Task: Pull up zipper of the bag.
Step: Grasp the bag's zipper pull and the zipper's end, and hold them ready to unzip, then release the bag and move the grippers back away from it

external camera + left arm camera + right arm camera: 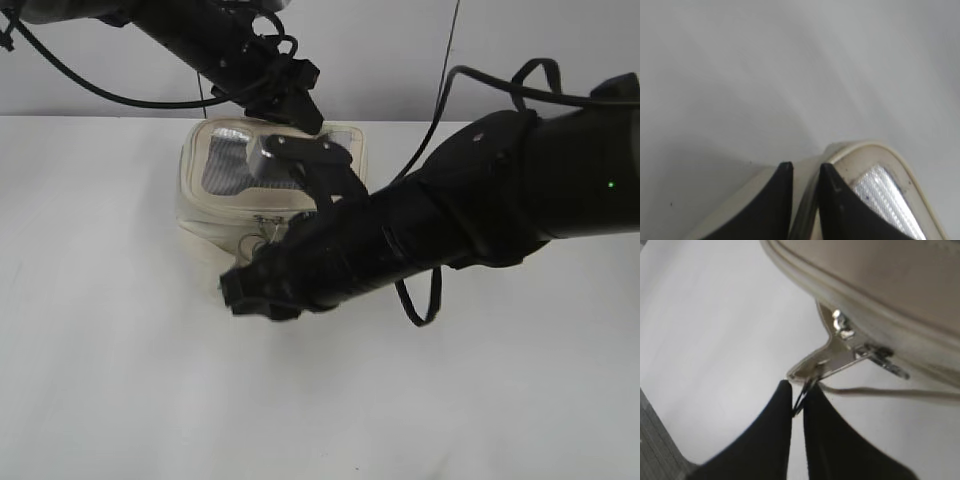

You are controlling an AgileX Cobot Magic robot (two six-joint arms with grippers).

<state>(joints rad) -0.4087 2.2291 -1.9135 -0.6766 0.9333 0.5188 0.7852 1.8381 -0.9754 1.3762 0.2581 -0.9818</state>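
Note:
The cream-white bag [215, 212] stands on the white table, its grey mesh top panel [222, 158] partly hidden by both arms. My left gripper [806, 167] reaches down from the upper left and is slightly open over the bag's top rim [875, 150]. My right gripper [799, 390] is slightly open around a thin silver ring pull of the zipper [840, 352], which hangs off the cream zip track [875, 315] on the bag's front edge. In the exterior view the pulls [262, 235] show just above the right wrist.
The white table [120, 380] stretches bare to the left and front of the bag. The bulky right arm [450, 220] crosses from the right and covers the bag's right side. A loose black cable [425, 300] hangs under it.

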